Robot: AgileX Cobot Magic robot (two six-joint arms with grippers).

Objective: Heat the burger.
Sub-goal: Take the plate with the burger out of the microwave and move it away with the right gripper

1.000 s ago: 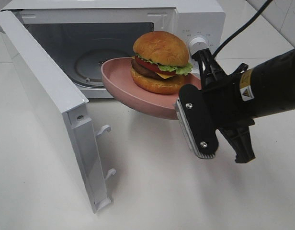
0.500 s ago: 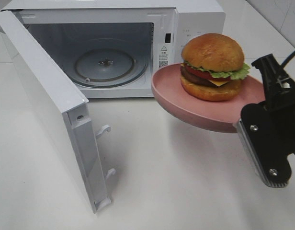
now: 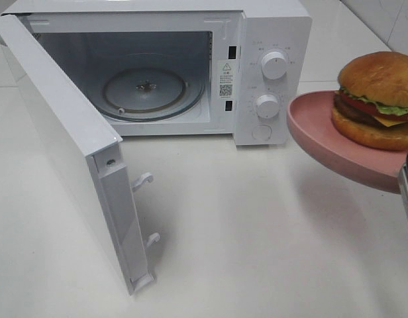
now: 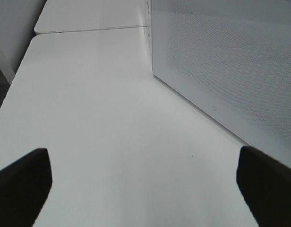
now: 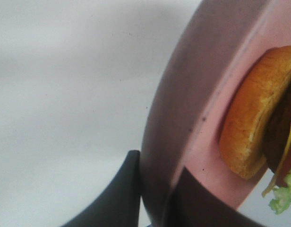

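White tabletop (image 3: 257, 232) is being occupied by a microwave (image 3: 270, 73) whose door (image 3: 71, 146) is being held wide open, while the burger (image 3: 379, 99) is being carried on a pink plate (image 3: 323, 136) in the air beside its dials. Through the left wrist camera, the left gripper (image 4: 145, 182) is being shown spread apart over bare table. Through the right wrist camera, the right gripper (image 5: 157, 196) is being seen clamped on the plate's rim.
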